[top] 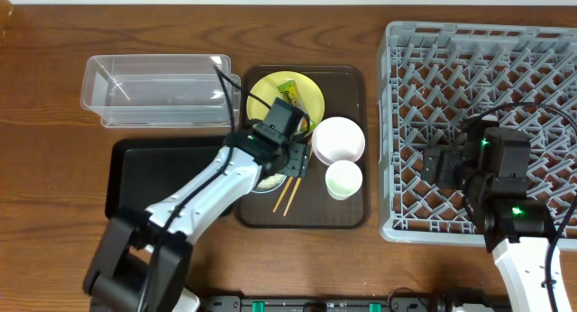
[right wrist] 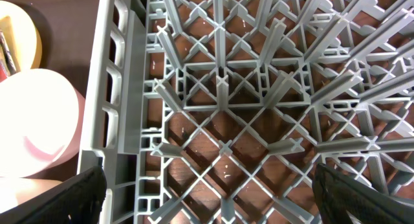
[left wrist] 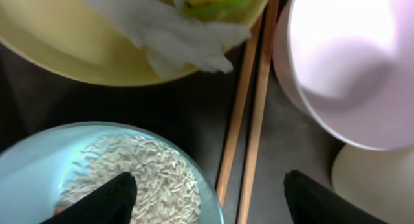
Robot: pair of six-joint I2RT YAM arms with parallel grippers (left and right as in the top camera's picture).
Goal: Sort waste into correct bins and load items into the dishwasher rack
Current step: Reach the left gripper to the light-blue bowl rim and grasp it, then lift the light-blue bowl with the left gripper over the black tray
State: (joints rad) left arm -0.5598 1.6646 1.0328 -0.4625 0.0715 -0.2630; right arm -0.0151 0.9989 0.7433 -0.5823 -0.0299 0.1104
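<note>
My left gripper (top: pixel 294 159) (left wrist: pixel 210 193) is open and low over the brown serving tray, straddling the wooden chopsticks (left wrist: pixel 249 120) (top: pixel 288 196). Its left finger is over the white rice scraps (left wrist: pixel 145 175) in the light blue bowl (left wrist: pixel 26 166) (top: pixel 269 181). The yellow plate (top: pixel 306 94) (left wrist: pixel 58 52) holds the green-and-orange wrapper (top: pixel 287 86) (left wrist: pixel 217 0) and a white tissue (left wrist: pixel 171 36). The white bowl (top: pixel 338 139) (left wrist: pixel 349 62) and white cup (top: pixel 343 178) (left wrist: pixel 381 185) sit to the right. My right gripper (top: pixel 442 163) (right wrist: pixel 210 185) is open and empty over the grey dishwasher rack (top: pixel 505 68) (right wrist: pixel 223 88).
The brown serving tray (top: pixel 352 87) lies between the bins and the rack. The clear tub (top: pixel 153 91) stands at the back left, with the black tray (top: pixel 153 177) in front of it. The rack's left wall (right wrist: pixel 116 120) is beside the white bowl (right wrist: pixel 32 120).
</note>
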